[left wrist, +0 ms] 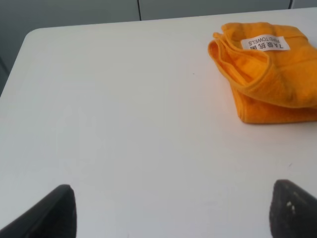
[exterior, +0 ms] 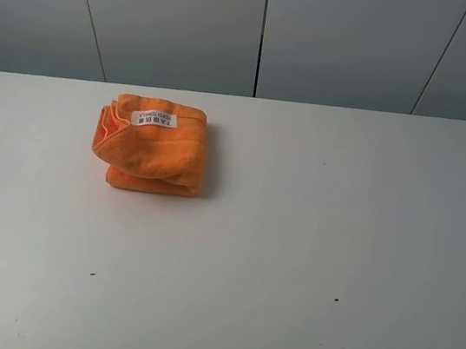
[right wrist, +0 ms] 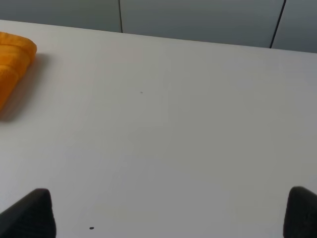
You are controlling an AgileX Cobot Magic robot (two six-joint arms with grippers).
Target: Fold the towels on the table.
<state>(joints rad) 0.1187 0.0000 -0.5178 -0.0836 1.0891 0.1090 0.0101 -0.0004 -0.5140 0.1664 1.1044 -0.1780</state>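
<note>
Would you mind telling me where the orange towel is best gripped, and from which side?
I would take the orange towel at its loose layered corner by the white label, coming from the left side. The hemmed edges curl up and separate there, giving a lip to pinch; the opposite side looks like a closed, rounded fold.

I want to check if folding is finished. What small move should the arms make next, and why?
Probably none on the cloth: keep both arms back. The orange towel already lies folded in a compact stack on the white table, label on top. Both the left pincer and the right pincer are open, empty and apart from it.
</note>
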